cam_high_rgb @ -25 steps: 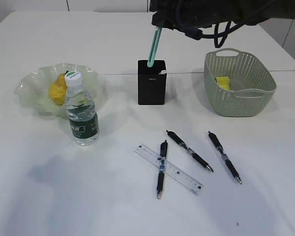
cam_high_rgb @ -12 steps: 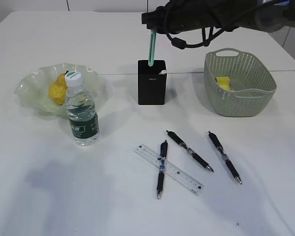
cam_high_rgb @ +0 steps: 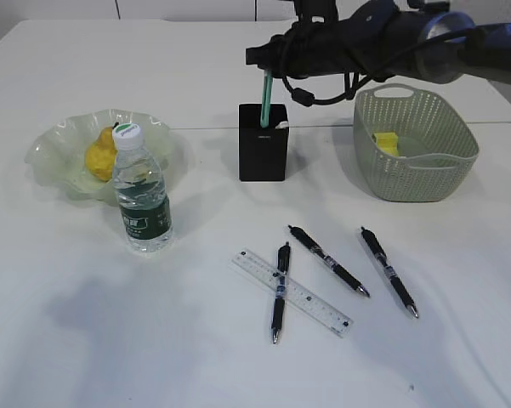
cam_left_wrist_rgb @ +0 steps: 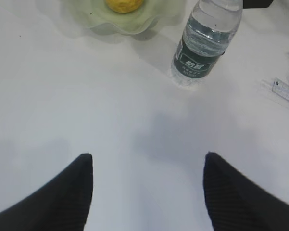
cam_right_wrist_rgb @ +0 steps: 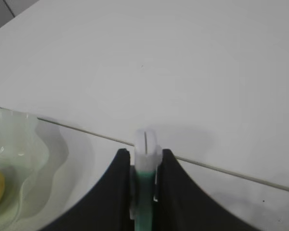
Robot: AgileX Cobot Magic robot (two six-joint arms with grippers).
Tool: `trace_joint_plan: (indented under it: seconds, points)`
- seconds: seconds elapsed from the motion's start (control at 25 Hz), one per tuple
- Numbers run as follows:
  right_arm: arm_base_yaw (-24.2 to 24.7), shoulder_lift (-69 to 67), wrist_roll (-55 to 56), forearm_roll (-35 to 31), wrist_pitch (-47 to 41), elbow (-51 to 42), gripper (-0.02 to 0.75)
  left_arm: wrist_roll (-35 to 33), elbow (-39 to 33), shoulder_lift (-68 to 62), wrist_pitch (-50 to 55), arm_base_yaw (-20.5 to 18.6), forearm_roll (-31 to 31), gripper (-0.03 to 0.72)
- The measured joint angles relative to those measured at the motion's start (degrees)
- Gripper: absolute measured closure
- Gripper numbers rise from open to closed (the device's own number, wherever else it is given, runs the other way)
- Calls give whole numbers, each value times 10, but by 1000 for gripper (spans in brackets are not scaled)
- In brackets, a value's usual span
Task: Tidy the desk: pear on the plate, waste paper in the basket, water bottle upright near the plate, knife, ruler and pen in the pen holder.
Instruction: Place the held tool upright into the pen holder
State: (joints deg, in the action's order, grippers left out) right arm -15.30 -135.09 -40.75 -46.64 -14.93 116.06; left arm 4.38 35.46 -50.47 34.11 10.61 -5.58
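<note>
Nearest, the left gripper [cam_left_wrist_rgb: 146,192] hangs with its fingers spread wide over bare desk [cam_high_rgb: 85,340], holding nothing; only its two black fingertips show at the bottom edge of its wrist view. Beyond it, at about five o'clock from the pen holder [cam_high_rgb: 263,142], the ruler [cam_high_rgb: 292,292] lies flat with one pen [cam_high_rgb: 279,291] crossed over it, and two more pens [cam_high_rgb: 328,260] lie just to its right at four o'clock. The water bottle [cam_high_rgb: 141,190] stands upright just in front of the plate [cam_high_rgb: 51,149], which holds the pear [cam_high_rgb: 100,154]. The waste paper [cam_high_rgb: 386,144] sits inside the basket [cam_high_rgb: 415,144].

Farthest, the right gripper [cam_right_wrist_rgb: 146,161] pinches the top of the green utility knife [cam_high_rgb: 264,90]. Over the last second the knife has swung from a lean to nearly upright and its lower end has come down to the pen holder's mouth, so this item looks almost delivered; the ruler and three pens remain.

The knife's lower end still shows at the holder's mouth, so it does not touch bottom yet. In the exterior view the arm's dark bulk covers the right fingers.
</note>
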Motion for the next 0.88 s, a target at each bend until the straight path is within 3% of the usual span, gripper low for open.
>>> trace_joint_plan:
  seconds: [0.24, 0.52, 0.88]
  points:
    - [0, -13, -1, 0, -10, 0, 601, 0, 0, 0, 0, 0, -5, 181]
    - [0, -13, -1, 0, -10, 0, 442, 0, 0, 0, 4, 0, -6, 181]
    - [0, 0, 12, 1, -69, 0, 422, 0, 0, 0, 8, 0, -6, 183]
